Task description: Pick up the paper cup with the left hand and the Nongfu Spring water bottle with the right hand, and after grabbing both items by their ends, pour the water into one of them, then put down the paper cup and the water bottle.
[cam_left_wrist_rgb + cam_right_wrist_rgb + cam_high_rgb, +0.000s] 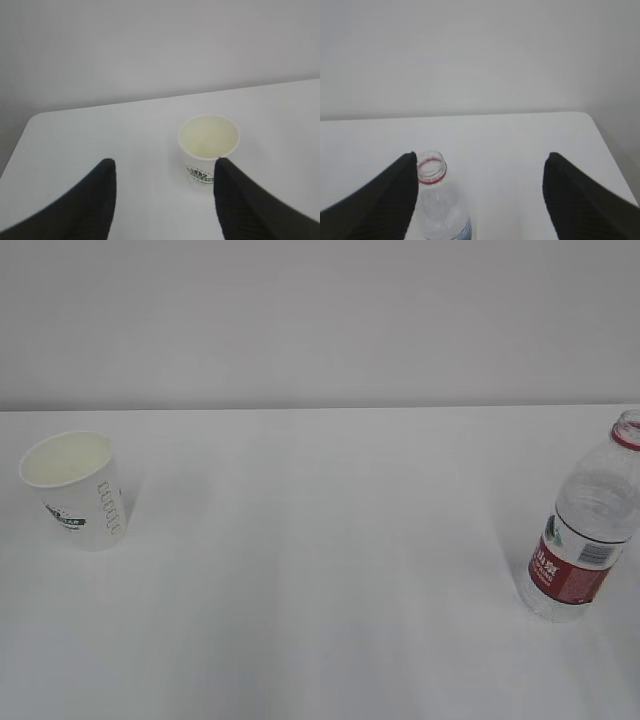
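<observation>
The paper cup point(75, 490) stands upright at the table's left, white with a dark green logo and grey lettering. In the left wrist view the paper cup point(207, 142) is just ahead of my open left gripper point(164, 161), close to its right fingertip point(222, 170); nothing is between the fingers. The Nongfu Spring water bottle point(583, 530) stands upright at the far right, uncapped, with a red label. In the right wrist view the bottle point(437, 200) is beside the left fingertip point(407, 167) of my open right gripper point(481, 155). I cannot make out the water in either vessel.
The white table point(320, 570) runs back to a plain grey wall. Its left corner point(35, 120) shows in the left wrist view and its right corner point(590, 117) in the right wrist view. Neither arm appears in the exterior view.
</observation>
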Robot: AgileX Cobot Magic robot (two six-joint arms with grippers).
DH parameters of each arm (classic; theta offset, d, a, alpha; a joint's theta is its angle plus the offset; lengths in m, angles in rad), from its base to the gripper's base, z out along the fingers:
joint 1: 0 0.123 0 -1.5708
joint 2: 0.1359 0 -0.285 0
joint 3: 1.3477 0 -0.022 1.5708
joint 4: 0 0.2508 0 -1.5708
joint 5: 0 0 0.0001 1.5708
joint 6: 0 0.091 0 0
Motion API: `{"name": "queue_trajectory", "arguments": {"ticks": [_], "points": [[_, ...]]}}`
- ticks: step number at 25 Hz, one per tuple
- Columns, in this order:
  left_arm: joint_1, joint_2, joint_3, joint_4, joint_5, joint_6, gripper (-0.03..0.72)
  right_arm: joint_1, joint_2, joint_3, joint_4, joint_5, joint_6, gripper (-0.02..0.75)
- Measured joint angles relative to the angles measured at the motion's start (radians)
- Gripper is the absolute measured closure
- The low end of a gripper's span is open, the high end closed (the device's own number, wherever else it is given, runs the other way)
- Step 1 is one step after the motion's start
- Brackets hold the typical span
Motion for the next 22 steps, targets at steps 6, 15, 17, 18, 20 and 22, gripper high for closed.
{"name": "queue_trajectory", "arguments": {"ticks": [6, 15, 17, 18, 20, 22], "points": [[0.000, 0.055, 0.022, 0.002, -0.105, 0.002, 0.235, 0.000, 0.069, 0.000, -0.005, -0.079, 0.000, 0.150], [-0.076, 0.176, 0.026, 0.004, -0.293, 0.002, 0.235, 0.000, 0.188, 0.000, -0.007, -0.206, 0.000, 0.150], [-0.080, 0.199, 0.026, 0.004, -0.295, 0.002, 0.235, 0.000, 0.207, 0.000, 0.000, -0.214, 0.000, 0.150], [-0.080, 0.202, 0.026, 0.004, -0.292, 0.002, 0.235, 0.000, 0.212, 0.000, 0.016, -0.215, 0.000, 0.150], [-0.080, 0.207, 0.026, 0.004, -0.284, 0.002, 0.235, 0.000, 0.222, 0.000, 0.034, -0.221, 0.000, 0.150], [-0.080, 0.207, 0.026, -0.023, -0.277, 0.002, 0.239, 0.000, 0.228, 0.000, 0.040, -0.239, 0.000, 0.150]]}}
